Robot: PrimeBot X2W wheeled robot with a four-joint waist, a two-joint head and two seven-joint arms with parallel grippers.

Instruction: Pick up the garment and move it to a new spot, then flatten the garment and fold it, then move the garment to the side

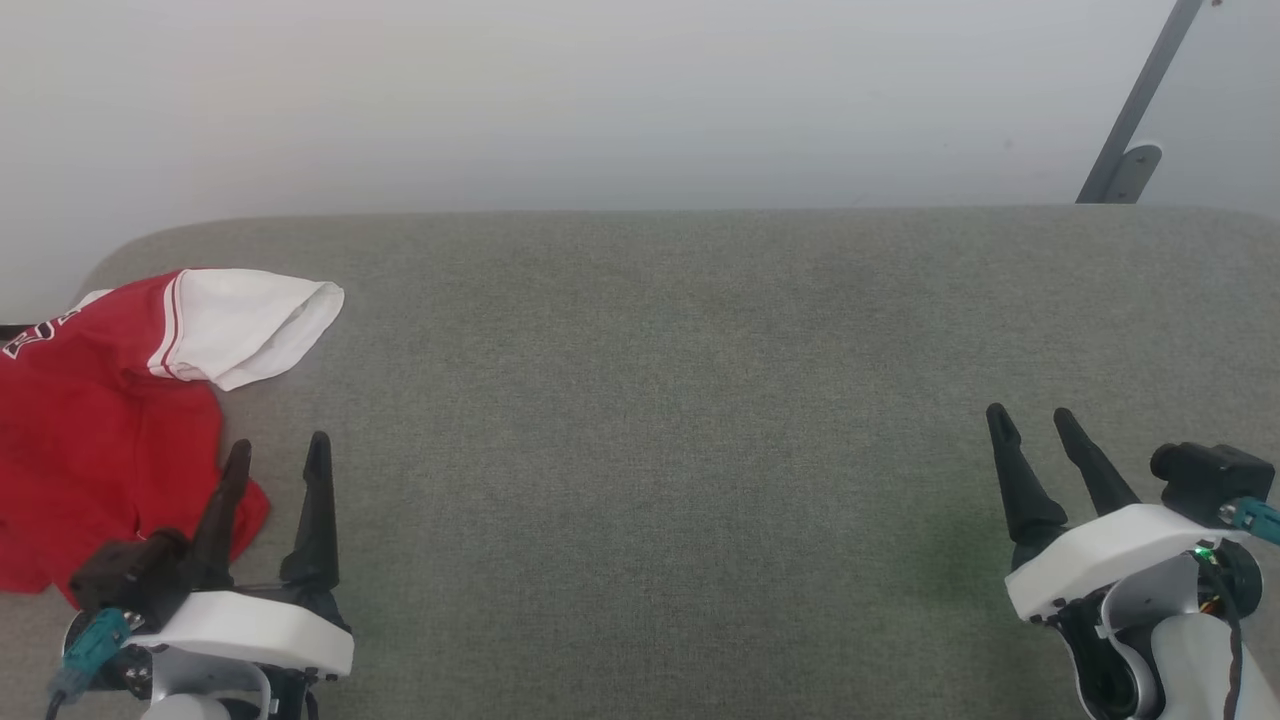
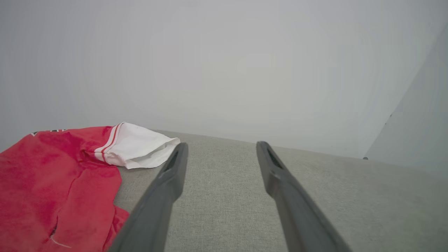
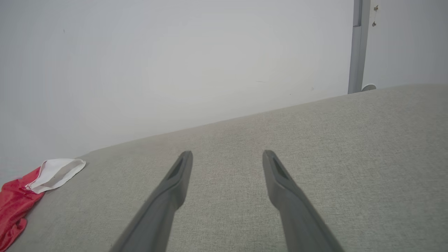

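- Red jersey-style T-shirt (image 1: 100,420) with a short white sleeve (image 1: 250,325) and red-and-white striped trim: cut off by the left border of the head view, so its full extent is not shown.
- Black, white-outlined lettering (image 1: 35,335): clipped at that same border and cannot be read.
- The shirt's near hem is partly covered by the outer finger of the left gripper (image 1: 280,442) in the head view. Contact between finger and cloth cannot be determined.
- The shirt is seen crumpled at the far-left corner of the desk, along its left edge, with the white sleeve pointed toward the desk's middle.
- Left gripper: two long dark fingers spread apart, nothing held. It is located toward the near-left corner, just beside the shirt.
- Right gripper (image 1: 1029,412): fingers spread apart, nothing held. It is located near the right edge, well apart from the shirt.
- Both wrists are cut off by the bottom border of the head view.
- Desk (image 1: 650,400): covered in grey-green woven fabric, far-left corner rounded.
- Plain white wall (image 1: 600,100) is seen behind the far edge.
- Slanted grey metal strut (image 1: 1140,100) with a bracket (image 1: 1130,172) at its foot is seen beyond the far-right corner.
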